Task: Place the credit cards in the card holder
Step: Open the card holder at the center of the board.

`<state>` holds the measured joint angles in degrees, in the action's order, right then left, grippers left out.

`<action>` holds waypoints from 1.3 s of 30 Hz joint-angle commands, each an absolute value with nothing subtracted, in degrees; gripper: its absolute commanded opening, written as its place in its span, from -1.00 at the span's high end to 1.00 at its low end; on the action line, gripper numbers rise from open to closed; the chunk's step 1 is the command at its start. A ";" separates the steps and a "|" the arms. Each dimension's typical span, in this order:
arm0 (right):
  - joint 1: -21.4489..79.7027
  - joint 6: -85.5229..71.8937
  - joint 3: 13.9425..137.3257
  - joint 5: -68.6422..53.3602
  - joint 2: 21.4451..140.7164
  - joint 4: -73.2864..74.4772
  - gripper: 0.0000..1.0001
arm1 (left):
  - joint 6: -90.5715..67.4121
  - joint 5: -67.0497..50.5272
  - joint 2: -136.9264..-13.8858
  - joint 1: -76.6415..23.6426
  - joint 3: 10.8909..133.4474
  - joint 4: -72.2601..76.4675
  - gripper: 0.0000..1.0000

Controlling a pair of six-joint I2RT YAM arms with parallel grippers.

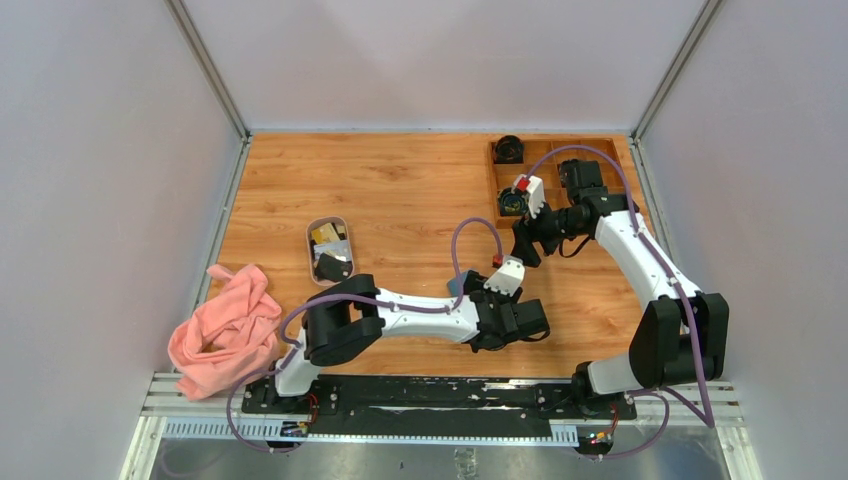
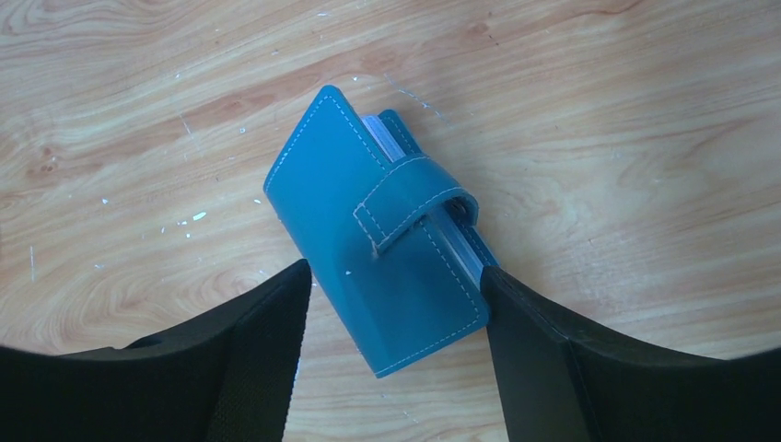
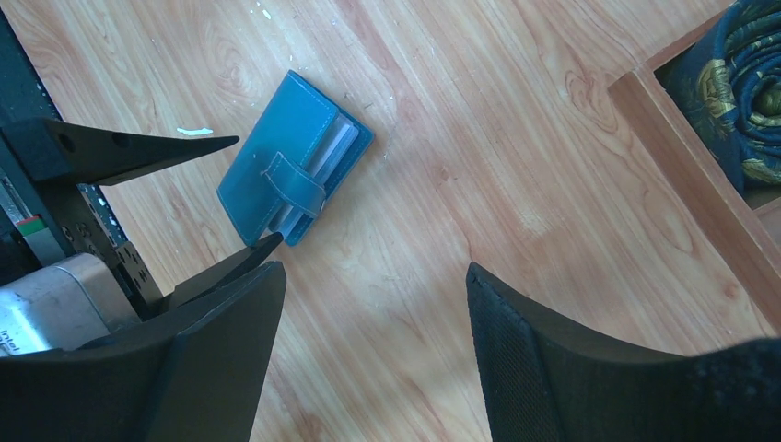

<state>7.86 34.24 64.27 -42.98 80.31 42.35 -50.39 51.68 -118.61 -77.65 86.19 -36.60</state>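
Teal stitched card holder (image 2: pixel 368 267), folded (strap (image 2: pixel 414 204) across), between parted jaws of left gripper (image 2: pixel 394 269)

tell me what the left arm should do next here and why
Probably close the left gripper on the card holder to grip it. Its fingers straddle the holder, which lies folded shut on the table with its strap wrapped over the edge. It likely has to be held and opened before any card goes in. The right gripper hangs open nearby.
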 commanded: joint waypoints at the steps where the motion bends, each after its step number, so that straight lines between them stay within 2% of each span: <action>1: 6.94 33.78 63.68 -42.63 80.00 42.63 -0.51 | -51.69 56.00 -119.30 -77.70 86.99 -36.94 -0.40; 4: 6.99 33.83 63.55 -42.86 80.07 42.63 -0.51 | -52.84 56.41 -118.06 -77.70 85.52 -36.88 -0.22; 9: 6.94 33.67 63.46 -43.69 80.54 42.65 -0.51 | -55.50 56.12 -114.55 -77.76 81.87 -36.74 0.33; 13: 6.97 33.82 63.21 -45.06 80.73 42.79 -0.50 | -57.96 56.01 -110.62 -77.75 78.35 -36.23 0.88; 15: 6.93 33.89 63.04 -46.23 80.77 42.88 -0.50 | -58.26 55.55 -108.18 -77.76 75.89 -34.58 1.00; 24: 7.11 34.54 62.23 -53.12 81.73 43.46 -0.50 | -57.15 46.37 -91.06 -76.27 53.69 -9.81 1.00; 33: 9.10 35.53 61.64 -56.44 83.30 43.79 -0.49 | -56.86 32.43 -80.92 -68.95 38.86 4.08 1.00; 39: 12.29 35.76 61.07 -55.90 84.32 43.15 -0.47 | -55.22 30.99 -76.75 -66.41 35.25 5.42 1.00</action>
